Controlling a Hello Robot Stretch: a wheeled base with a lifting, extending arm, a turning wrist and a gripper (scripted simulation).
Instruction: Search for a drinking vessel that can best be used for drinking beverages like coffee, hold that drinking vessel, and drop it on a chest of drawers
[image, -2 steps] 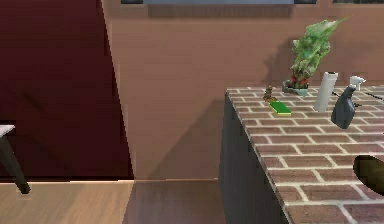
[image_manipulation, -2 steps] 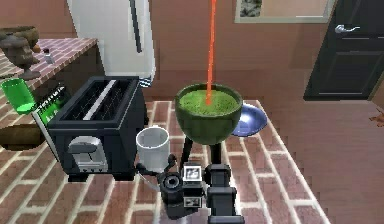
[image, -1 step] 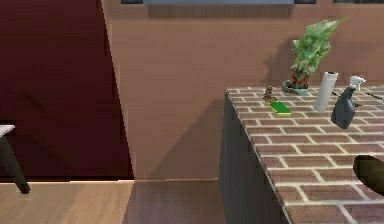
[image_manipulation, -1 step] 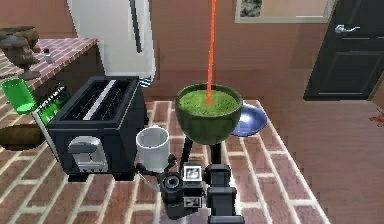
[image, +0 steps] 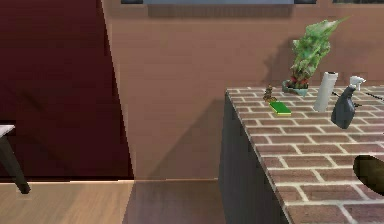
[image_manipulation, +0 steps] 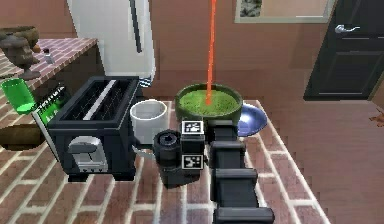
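Where the arm (image_manipulation: 235, 185) reaches over the brick countertop (image_manipulation: 300, 170) in the arm side view, the gripper (image_manipulation: 152, 150) lies near a white mug (image_manipulation: 150, 113) standing on that countertop at its twelve o'clock; whether the fingers are spread or pressed together cannot be told, nor whether they hold anything. A black toaster (image_manipulation: 95, 125) sits at the mug's nine o'clock, a green bowl (image_manipulation: 208, 102) at its two o'clock. In the forward view, a potted plant (image: 315, 50), paper towel roll (image: 324, 90) and spray bottle (image: 346, 105) stand at two o'clock.
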